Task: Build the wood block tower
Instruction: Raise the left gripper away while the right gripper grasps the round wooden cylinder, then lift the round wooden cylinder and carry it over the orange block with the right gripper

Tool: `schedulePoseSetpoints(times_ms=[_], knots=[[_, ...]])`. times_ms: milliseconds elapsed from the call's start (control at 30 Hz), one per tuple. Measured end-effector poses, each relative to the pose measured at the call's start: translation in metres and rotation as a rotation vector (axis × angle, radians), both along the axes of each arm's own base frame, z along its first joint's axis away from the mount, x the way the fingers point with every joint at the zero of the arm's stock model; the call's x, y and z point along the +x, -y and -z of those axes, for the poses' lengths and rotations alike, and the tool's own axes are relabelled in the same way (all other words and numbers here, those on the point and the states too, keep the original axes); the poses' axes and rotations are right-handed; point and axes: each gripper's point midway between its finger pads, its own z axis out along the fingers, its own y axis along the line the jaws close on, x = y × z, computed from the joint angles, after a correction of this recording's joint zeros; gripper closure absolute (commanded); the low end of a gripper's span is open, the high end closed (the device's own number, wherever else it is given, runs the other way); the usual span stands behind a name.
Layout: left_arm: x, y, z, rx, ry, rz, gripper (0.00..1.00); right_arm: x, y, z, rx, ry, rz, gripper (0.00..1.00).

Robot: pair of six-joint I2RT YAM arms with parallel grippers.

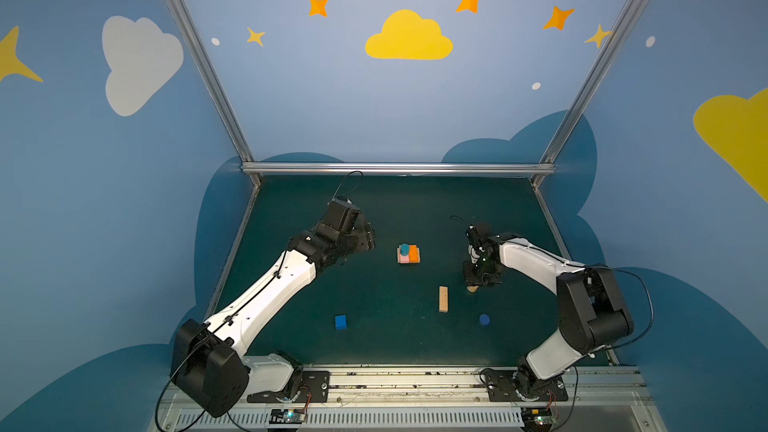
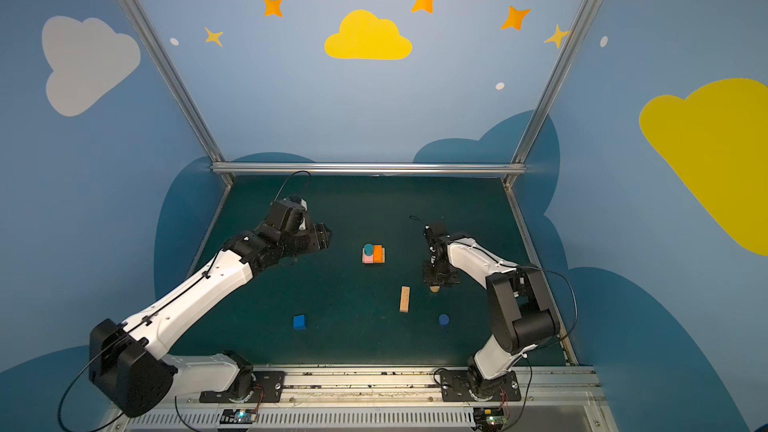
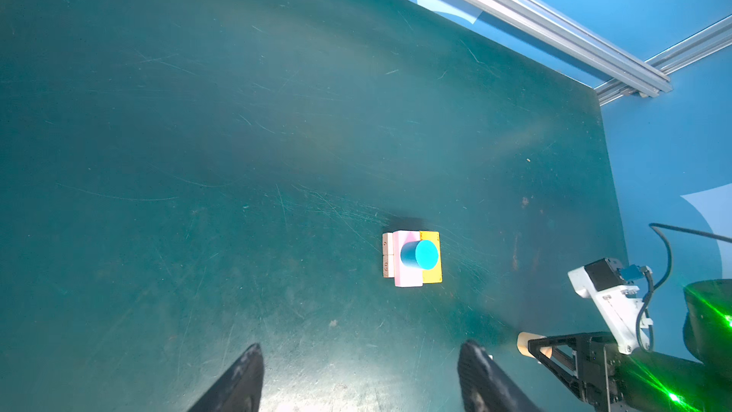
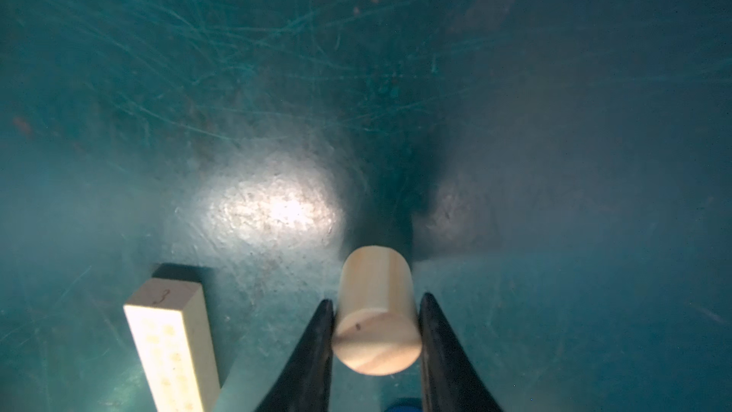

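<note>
Right claw (image 4: 376, 299) clamped on the tan cylinder (image 4: 376, 330), a finger tight against each side, down at the mat (image 1: 374, 209) just beside a loose tan bar (image 4: 170, 346). Left claw (image 3: 362, 346) spread wide, empty, hanging left of the tower (image 1: 409, 254). Tower mid-mat: pink and orange bars on tan ones, teal cylinder on top.

Left arm (image 1: 266, 297), right arm (image 1: 536, 259): white shells, black joint housings, black cable clipped along each. Black base plates (image 1: 316, 386), silver screws, on rail (image 1: 407, 380). Left claw (image 3: 361, 346), right claw (image 4: 376, 300): black tapered fingers. Right arm shows a small green light.
</note>
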Motion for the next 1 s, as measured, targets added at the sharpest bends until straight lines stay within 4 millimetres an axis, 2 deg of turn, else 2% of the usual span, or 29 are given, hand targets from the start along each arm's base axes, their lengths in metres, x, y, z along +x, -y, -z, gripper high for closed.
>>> schedulePoseSetpoints(times_ms=[200, 400, 667, 1000], knots=[[0.0, 0.0, 0.0, 0.0, -0.001, -0.001, 0.23, 0.002, -0.003, -0.005, 0.0, 0.004, -0.006, 0.76], [0.001, -0.002, 0.002, 0.001, -0.006, -0.004, 0.23, 0.018, -0.017, -0.026, 0.014, 0.041, -0.039, 0.76], [0.002, -0.004, 0.015, 0.016, -0.037, -0.005, 0.23, 0.05, -0.063, -0.054, 0.031, 0.075, -0.173, 0.78], [0.001, -0.006, 0.02, 0.013, -0.049, -0.004, 0.23, 0.072, -0.118, -0.061, 0.05, 0.068, -0.315, 0.78]])
